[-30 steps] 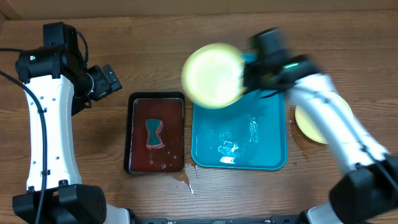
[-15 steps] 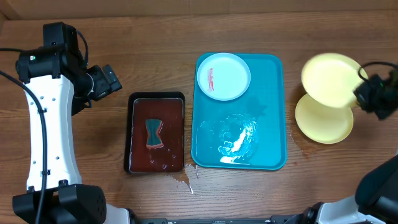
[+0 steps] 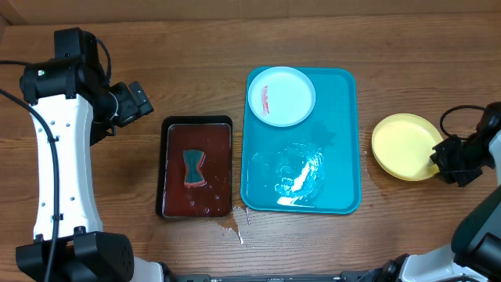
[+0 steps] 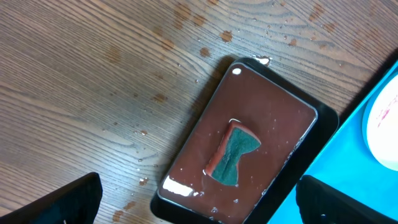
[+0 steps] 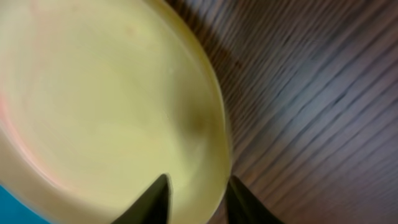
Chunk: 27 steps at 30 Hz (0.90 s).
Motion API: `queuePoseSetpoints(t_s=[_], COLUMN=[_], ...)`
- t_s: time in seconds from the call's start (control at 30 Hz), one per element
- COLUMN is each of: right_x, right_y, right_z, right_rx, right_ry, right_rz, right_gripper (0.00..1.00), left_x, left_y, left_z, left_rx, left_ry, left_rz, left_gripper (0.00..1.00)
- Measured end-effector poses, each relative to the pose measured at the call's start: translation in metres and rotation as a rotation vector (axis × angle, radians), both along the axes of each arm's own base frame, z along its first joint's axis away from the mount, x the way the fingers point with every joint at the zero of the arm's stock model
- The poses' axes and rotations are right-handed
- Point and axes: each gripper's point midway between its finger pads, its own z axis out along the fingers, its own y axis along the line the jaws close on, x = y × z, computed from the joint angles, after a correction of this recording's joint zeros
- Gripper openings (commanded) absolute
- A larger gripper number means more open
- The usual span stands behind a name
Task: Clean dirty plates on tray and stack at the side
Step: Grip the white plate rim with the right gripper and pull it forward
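Observation:
A white plate [image 3: 281, 95] with a red streak lies at the far end of the turquoise tray [image 3: 344, 141], which holds a puddle of water. A pale yellow-green plate [image 3: 404, 146] lies on the wooden tabletop [image 3: 391, 47] to the right of the tray, covering the second one beneath it. My right gripper [image 3: 440, 160] is opening at its right rim; in the right wrist view the fingers [image 5: 198, 200] straddle the plate's rim [image 5: 112, 93]. My left gripper [image 3: 137, 102] is open and empty, left of the trays; its fingers [image 4: 199, 211] frame the black tray.
A black tray [image 3: 196, 168] with red-brown water and a teal sponge [image 3: 193, 167] sits left of the turquoise tray; it also shows in the left wrist view [image 4: 249, 155]. Water drops lie on the wood near the trays' front edges.
My right gripper carried the yellow-green plate from above the tray's far end to the right and lowered it onto the other yellow-green plate. The left arm has not moved.

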Motion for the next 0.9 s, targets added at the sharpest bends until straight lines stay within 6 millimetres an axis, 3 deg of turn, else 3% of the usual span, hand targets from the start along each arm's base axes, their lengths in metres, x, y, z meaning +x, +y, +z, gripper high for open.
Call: queuePoseSetpoints(t_s=[0.13,0.2,0.27,0.3,0.33,0.37,0.5,0.6,0.7,0.8,0.9], right_x=[0.012,0.031,0.048,0.055,0.066,0.069,0.082,0.091,0.111,0.142,0.171], right_y=[0.005,0.01,0.028,0.039,0.067,0.079,0.163,0.214,0.248,0.27,0.274], right_z=[0.034,0.07,0.108,0.123,0.15,0.16,0.201,0.201,0.186,0.151,0.104], right_rx=[-0.002,-0.033,-0.054,-0.061,-0.062,-0.063,-0.035,-0.027,-0.075,-0.162,-0.233], right_ry=[-0.071,-0.195,-0.337,-0.401,-0.52,-0.563,-0.767,-0.823,-0.841,-0.811,-0.75], right_rz=[0.036,0.09,0.185,0.239,0.35,0.401,0.715,0.895,0.998,1.054,1.063], right_gripper=[0.42,0.36,0.35,0.36,0.4,0.47,0.52,0.56,0.59,0.61,0.61], left_x=[0.0,0.0,0.0,0.0,0.0,0.0,0.0,0.0,0.0,0.0,0.0], left_y=[0.0,0.0,0.0,0.0,0.0,0.0,0.0,0.0,0.0,0.0,0.0], left_z=[0.0,0.0,0.0,0.0,0.0,0.0,0.0,0.0,0.0,0.0,0.0], left_rx=[0.0,0.0,0.0,0.0,0.0,0.0,0.0,0.0,0.0,0.0,0.0], left_ry=[0.0,0.0,0.0,0.0,0.0,0.0,0.0,0.0,0.0,0.0,0.0], left_rz=[0.0,0.0,0.0,0.0,0.0,0.0,0.0,0.0,0.0,0.0,0.0], left_gripper=[1.0,1.0,1.0,1.0,1.0,1.0,1.0,1.0,1.0,1.0,1.0])
